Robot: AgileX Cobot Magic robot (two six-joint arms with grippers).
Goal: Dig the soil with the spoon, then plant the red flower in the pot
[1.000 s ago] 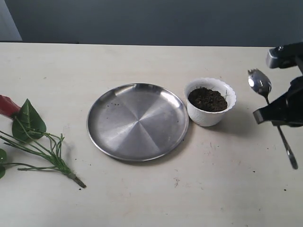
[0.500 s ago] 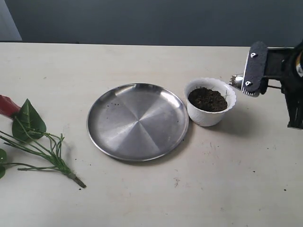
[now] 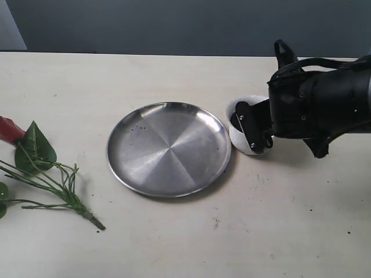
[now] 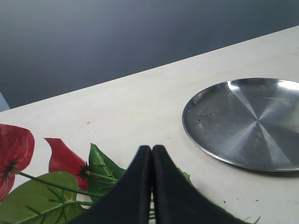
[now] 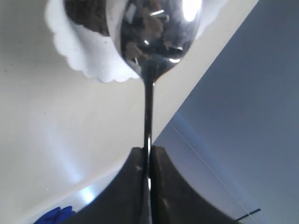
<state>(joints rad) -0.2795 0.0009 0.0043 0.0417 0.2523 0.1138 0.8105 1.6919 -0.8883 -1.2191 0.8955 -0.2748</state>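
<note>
My right gripper (image 5: 148, 149) is shut on the slim handle of the silver spoon (image 5: 156, 28), whose bowl hangs right over the white scalloped pot (image 5: 88, 58). A patch of dark soil (image 5: 86, 14) shows beside the spoon bowl. From the exterior camera the right arm covers most of the pot (image 3: 240, 136), and neither soil nor spoon is visible there. The red flower (image 3: 32, 168) lies at the table's left edge, green stems pointing towards the middle. My left gripper (image 4: 152, 150) is shut and empty, hovering over the flower's leaves (image 4: 100, 170) and red blooms (image 4: 14, 149).
A wide round steel plate (image 3: 168, 149) lies left of the pot, with a few soil crumbs on it; it also shows in the left wrist view, steel plate (image 4: 247, 121). The beige table ends at a dark wall behind.
The right arm has swung left and tipped over, carrying the spoon from the table's right side to directly above the pot, now hiding it. The flower and plate have not moved.
</note>
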